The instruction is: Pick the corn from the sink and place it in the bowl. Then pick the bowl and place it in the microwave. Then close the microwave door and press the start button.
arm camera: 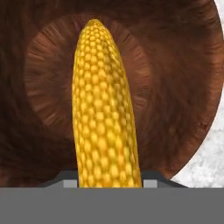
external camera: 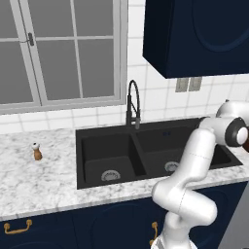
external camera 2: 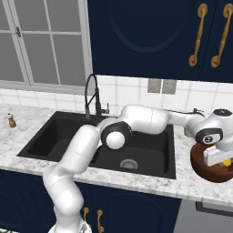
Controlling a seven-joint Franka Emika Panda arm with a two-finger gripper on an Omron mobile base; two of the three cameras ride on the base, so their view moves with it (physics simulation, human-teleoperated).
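The corn (arm camera: pixel 105 109) is seen clamped between the 2 fingers of the end effector (arm camera: pixel 109 181), its tip pointed sideways over the reddish-brown bowl (arm camera: pixel 39 87), whose inside is spread behind the cob in the hand view. In the right base view, the bowl (external camera 2: pixel 202 166) is set on the marble desk (external camera 2: pixel 182 179) just to the right of the black double-basin sink (external camera 2: pixel 59 136), and the end effector (external camera 2: pixel 220 161) is held directly over it, a bit of yellow visible at its tip. A black arched faucet (external camera: pixel 133 104) is mounted behind the sink (external camera: pixel 112 151), and a small pepper mill (external camera: pixel 37 152) is stood on the desk well to its left.
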